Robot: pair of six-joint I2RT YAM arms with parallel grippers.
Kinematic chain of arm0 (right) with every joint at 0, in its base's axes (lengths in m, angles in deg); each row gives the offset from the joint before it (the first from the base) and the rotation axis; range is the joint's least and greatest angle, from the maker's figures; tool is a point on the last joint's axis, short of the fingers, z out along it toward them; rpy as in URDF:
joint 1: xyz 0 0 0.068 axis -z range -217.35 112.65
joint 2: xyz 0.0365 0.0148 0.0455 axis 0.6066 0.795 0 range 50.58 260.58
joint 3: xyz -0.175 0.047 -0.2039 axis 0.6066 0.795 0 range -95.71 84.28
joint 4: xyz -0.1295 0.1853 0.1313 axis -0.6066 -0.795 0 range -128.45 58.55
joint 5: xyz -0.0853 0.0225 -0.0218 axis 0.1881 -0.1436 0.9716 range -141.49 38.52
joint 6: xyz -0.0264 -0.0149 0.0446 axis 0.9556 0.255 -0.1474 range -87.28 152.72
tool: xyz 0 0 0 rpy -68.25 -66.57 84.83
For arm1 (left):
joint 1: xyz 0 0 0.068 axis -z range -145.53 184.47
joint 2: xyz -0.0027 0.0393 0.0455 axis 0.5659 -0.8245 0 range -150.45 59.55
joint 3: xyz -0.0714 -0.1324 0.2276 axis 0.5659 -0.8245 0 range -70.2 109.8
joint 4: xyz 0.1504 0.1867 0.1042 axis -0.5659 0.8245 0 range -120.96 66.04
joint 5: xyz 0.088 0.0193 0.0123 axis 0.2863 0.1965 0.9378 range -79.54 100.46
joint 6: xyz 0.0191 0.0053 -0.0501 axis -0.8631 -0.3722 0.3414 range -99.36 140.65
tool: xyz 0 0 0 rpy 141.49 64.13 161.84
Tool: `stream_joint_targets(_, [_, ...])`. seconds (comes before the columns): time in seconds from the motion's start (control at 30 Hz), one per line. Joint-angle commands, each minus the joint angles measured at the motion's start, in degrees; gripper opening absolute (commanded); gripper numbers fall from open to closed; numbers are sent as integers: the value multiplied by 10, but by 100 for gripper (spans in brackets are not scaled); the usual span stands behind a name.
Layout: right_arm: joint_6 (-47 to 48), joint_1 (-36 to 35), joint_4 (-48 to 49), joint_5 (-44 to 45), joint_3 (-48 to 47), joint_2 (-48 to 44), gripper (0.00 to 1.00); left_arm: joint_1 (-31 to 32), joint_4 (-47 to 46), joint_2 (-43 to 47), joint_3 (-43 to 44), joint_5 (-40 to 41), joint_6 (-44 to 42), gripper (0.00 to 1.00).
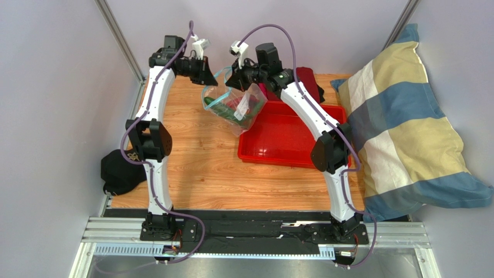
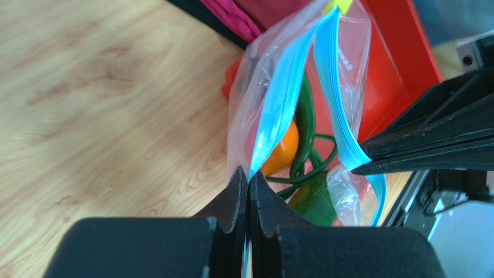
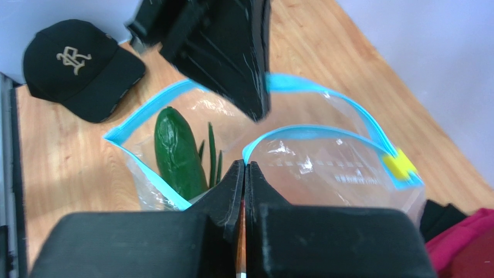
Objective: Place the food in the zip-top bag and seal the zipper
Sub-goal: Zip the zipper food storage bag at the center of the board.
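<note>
Left gripper (image 2: pixel 249 174) and right gripper (image 3: pixel 244 168) each pinch tight the blue zipper strip (image 2: pixel 277 98) of the clear plastic zip-top bag (image 3: pixel 324 165); black cap (image 3: pixel 81 66) bears a tan "R" monogram.

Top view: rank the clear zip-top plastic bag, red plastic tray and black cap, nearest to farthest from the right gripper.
1. clear zip-top plastic bag, held by the right gripper.
2. red plastic tray, just below-right.
3. black cap, far left table edge.
</note>
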Motion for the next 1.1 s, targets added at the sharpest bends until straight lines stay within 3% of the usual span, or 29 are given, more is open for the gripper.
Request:
stream_joint_targets(0.0, [37, 11, 54, 48, 18, -20, 0, -11, 31, 14, 98, 19, -39, 0])
stream_joint_targets(0.13, [-25, 31, 78, 22, -3, -28, 0, -9, 74, 55, 101, 21, -91, 0])
stream_joint_targets(0.3, [5, 14, 100, -36, 24, -63, 0, 5, 16, 154, -13, 31, -125, 0])
stream_joint_targets(0.37, [37, 1, 75, -41, 31, -61, 0, 32, 28, 134, -13, 122, -139, 0])
stream_joint_targets(0.43, [61, -5, 59, -44, 25, -43, 0, 37, 78, 94, 21, 99, -168, 0])
stream_joint_targets(0.47, [64, -8, 44, -52, 16, -35, 0, 37, 129, 48, 93, 102, -149, 0])
stream_joint_targets(0.53, [64, -11, 38, -52, -8, -21, 0, 15, 145, 27, 125, 31, -127, 0])
stream_joint_targets(0.57, [62, -14, 46, -50, -9, -19, 0, 5, 105, 35, 86, -47, -78, 0])
stream_joint_targets(0.67, [66, -20, 49, -53, -8, -9, 0, -1, 30, 64, -13, -122, -38, 0])
stream_joint_targets(0.77, [81, -23, 55, -42, -3, -4, 0, 7, 21, 62, -43, -137, -36, 4])
stream_joint_targets(0.93, [91, -27, 59, -35, -3, 7, 0, 11, 10, 25, -22, -149, -12, 12])
stream_joint_targets(1.07, [79, -19, 72, -11, 12, -6, 0, -5, 11, 14, -11, -124, -7, 7])
